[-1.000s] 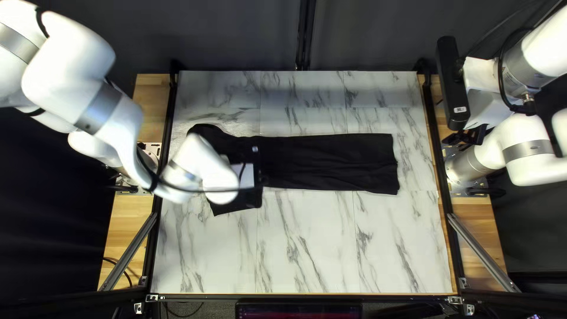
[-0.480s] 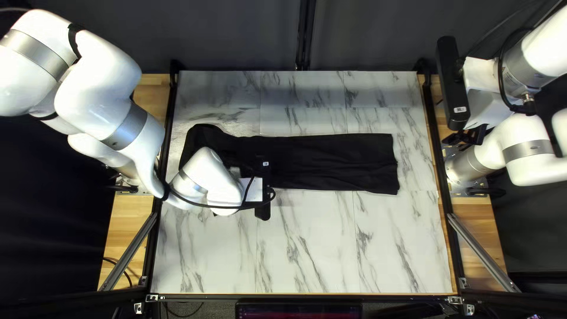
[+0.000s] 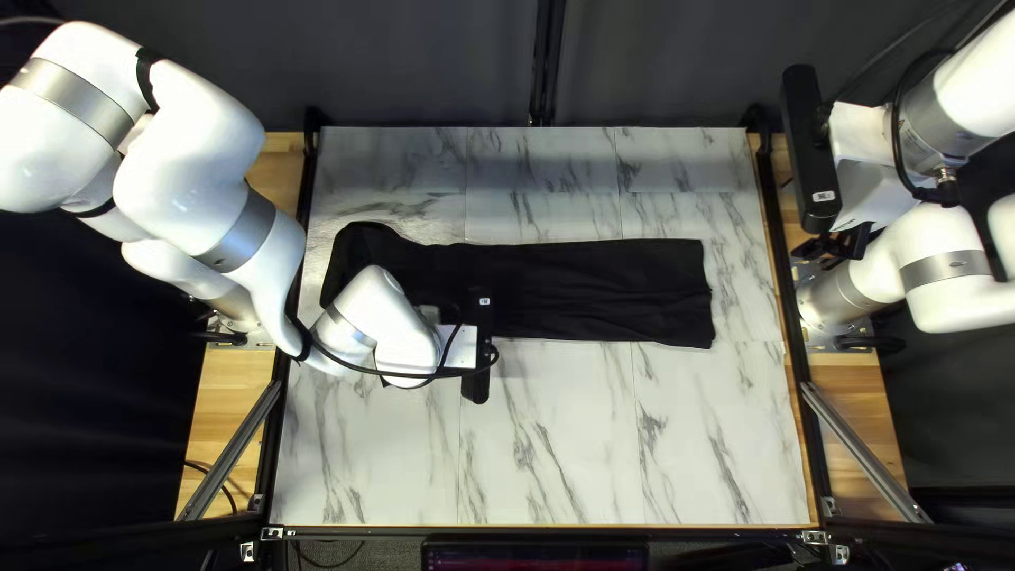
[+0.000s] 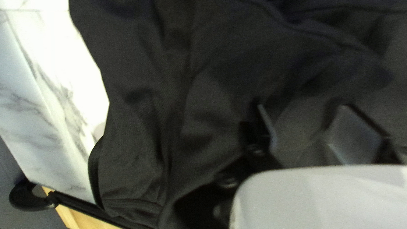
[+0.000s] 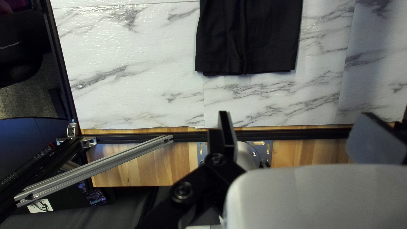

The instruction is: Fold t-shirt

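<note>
A black t-shirt (image 3: 603, 291) lies as a long strip across the table, its wider, rumpled part at the left of the top left view. My left gripper (image 3: 457, 347), fingertips hidden there, is over that wider part's near side. In the left wrist view, my left gripper (image 4: 313, 133) has its fingers apart close over the creased shirt (image 4: 140, 127); neither is seen pinching cloth. My right gripper (image 3: 835, 245) hangs by the table's right edge, away from the cloth. The right wrist view shows my right gripper (image 5: 301, 132) wide open and the shirt's straight end (image 5: 250, 38) ahead of it.
Marble-patterned sheets (image 3: 560, 444) cover the table. Black rails (image 3: 793, 317) run along its sides, with a slanted metal strut (image 3: 862, 449) at the right. My left arm (image 3: 238, 233) reaches over the shirt's wide end, a cable looping beside it.
My left arm has moved its gripper rightward and toward the near edge, quickly at first, then slightly. The visible shirt strip and my right arm keep their places.
</note>
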